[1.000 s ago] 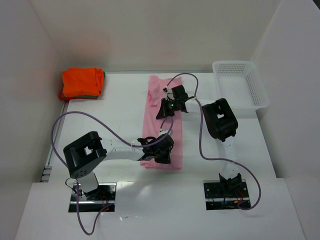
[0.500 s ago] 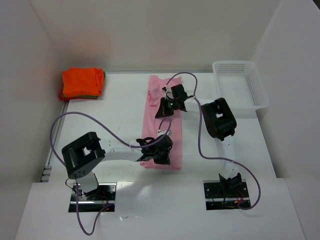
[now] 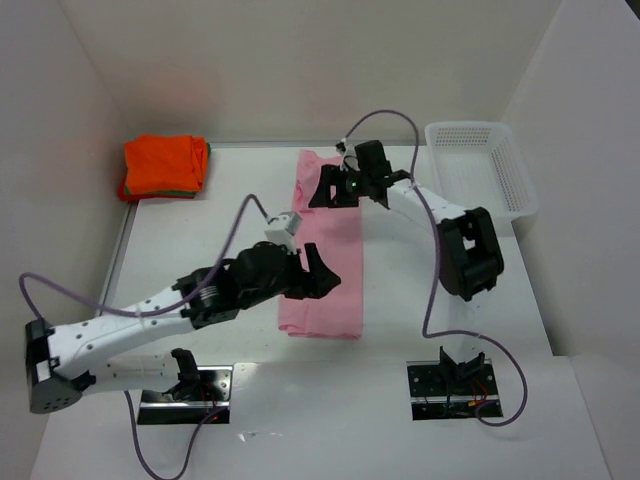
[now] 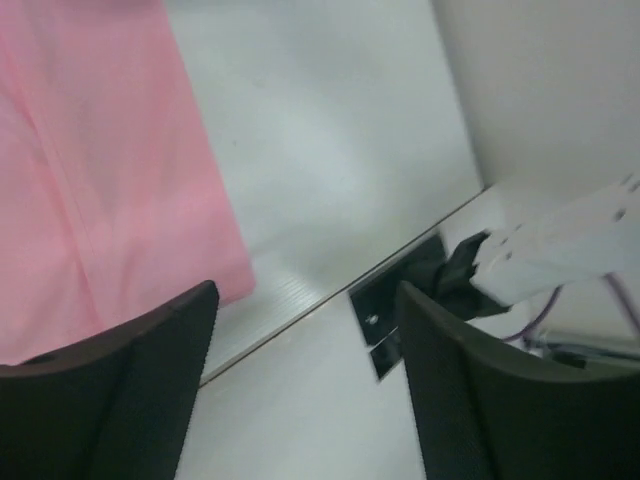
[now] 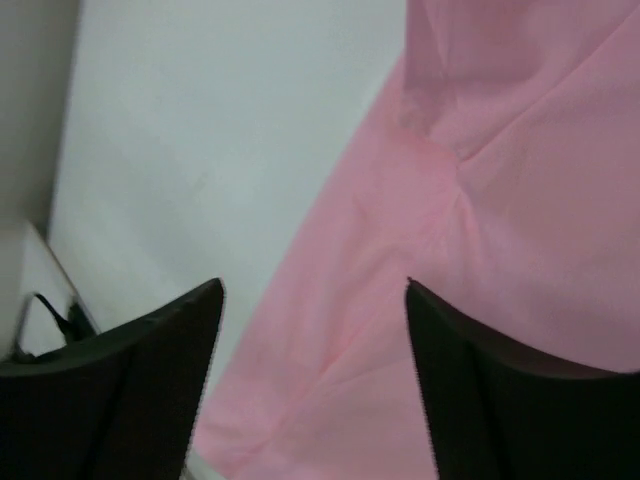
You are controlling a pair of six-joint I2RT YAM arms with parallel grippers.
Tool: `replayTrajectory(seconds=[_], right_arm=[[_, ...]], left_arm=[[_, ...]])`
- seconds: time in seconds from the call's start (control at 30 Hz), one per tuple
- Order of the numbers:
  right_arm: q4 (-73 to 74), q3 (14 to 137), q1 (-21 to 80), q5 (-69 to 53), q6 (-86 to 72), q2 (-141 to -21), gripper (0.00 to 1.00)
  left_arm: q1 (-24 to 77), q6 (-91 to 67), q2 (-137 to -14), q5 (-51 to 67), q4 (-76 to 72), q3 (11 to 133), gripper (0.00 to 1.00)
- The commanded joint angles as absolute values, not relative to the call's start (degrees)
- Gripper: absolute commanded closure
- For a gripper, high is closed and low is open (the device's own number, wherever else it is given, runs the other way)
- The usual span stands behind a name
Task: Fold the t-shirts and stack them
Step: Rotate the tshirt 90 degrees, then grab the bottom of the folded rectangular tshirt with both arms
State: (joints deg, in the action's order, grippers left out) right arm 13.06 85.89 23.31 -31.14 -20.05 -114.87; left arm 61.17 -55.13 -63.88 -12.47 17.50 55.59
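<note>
A pale pink t-shirt [image 3: 325, 300] lies folded into a long strip down the middle of the table. It also fills much of the right wrist view [image 5: 500, 200] and the upper left of the left wrist view [image 4: 90, 170]. My left gripper [image 3: 322, 277] [image 4: 305, 335] hovers open over the strip's near half, with nothing between its fingers. Above the strip's far end my right gripper [image 3: 322, 193] [image 5: 312, 310] is open too, holding nothing. A folded bright orange t-shirt [image 3: 165, 163] sits at the far left on a green one, seen only as an edge [image 3: 172, 193].
A white mesh basket [image 3: 482, 135] stands at the far right corner. White walls close in the table on the left, back and right. The right arm's base plate [image 4: 400, 300] shows in the left wrist view beyond the table's near edge.
Both grippers have opened and let go of the pink shirt. Both arms have lifted off it, the left arm swinging out low to the left and the right gripper shifting toward the far end.
</note>
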Motion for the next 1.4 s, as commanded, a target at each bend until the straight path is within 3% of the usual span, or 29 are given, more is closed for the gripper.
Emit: replayTrajectory(seconds=[0.0,0.07,0.3,0.43,0.67,0.97,1.37], right_arm=[[15.29,87.81,22.85,-25.41,-20.03,-102.69,0.15],[15.29,83.51,22.85,-22.42,-20.74,-99.42,0.07],[16.95,63.48,22.32,-12.93,-27.68,-80.62,0.07],[19.68,51.8,22.32,-11.43,-33.03,-71.91,0.17],[19.69,39.39,22.32,-13.62,-39.63,-61.8,0.24],[21.36,28.39,30.32,-11.87,-50.27,-55.46,0.27],[18.81,22.15,37.26,-12.39,-54.49,-57.91,0.37]], left_arm=[[60.56,-53.8,-59.43,-20.64,24.59,53.71,0.18],[60.56,-52.65,-58.36,-21.62,26.71,53.17,0.12],[56.53,-51.25,-55.72,-19.17,29.1,46.77,0.07],[50.38,-49.4,-58.35,-13.19,28.3,43.78,0.07],[36.49,-42.11,-62.66,2.09,22.06,41.23,0.1],[32.96,-38.5,-70.57,12.21,20.3,41.22,0.13],[32.96,-39.02,-73.56,12.22,18.98,39.91,0.14]])
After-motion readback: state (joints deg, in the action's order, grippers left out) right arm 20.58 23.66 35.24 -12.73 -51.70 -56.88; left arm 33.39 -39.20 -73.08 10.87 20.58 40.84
